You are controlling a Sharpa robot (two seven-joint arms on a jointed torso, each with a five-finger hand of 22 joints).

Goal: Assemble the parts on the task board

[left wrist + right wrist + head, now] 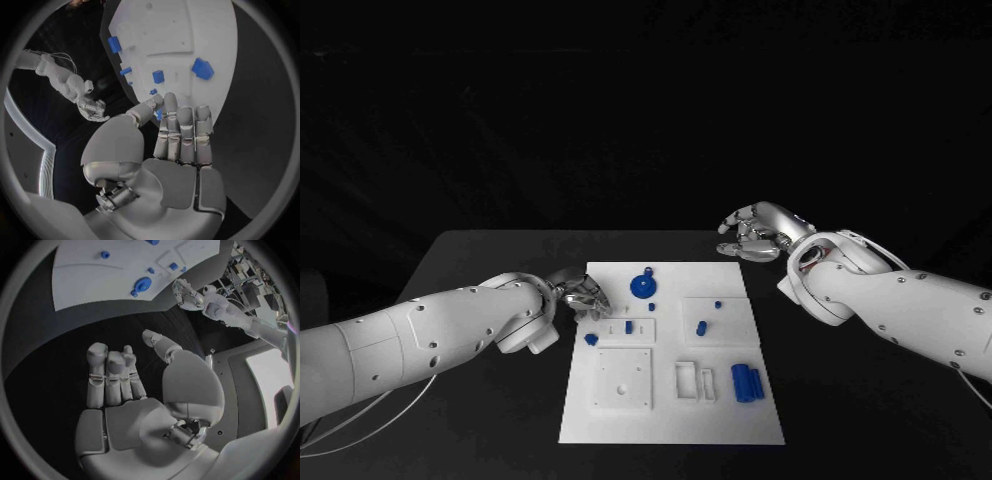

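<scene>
The white task board (668, 400) lies in the middle of the black table. On it are a round blue part (643, 287), several small blue pieces such as one (701, 327) near the middle, and two blue cylinders (746, 382) at the right. My left hand (581, 297) hovers at the board's left edge beside the round part, fingers stretched out and thumb close to the index finger, holding nothing (181, 135). My right hand (759, 232) hangs over the table off the board's far right corner, fingers loosely bent and empty (112, 375). The round part (142, 286) lies to the left of that hand.
The board has shallow rectangular recesses (625, 378) at its near left and slots (692, 380) beside the cylinders. A small blue piece (590, 339) sits by the board's left edge, just nearer to me than my left hand. Bare black table (488, 250) surrounds the board.
</scene>
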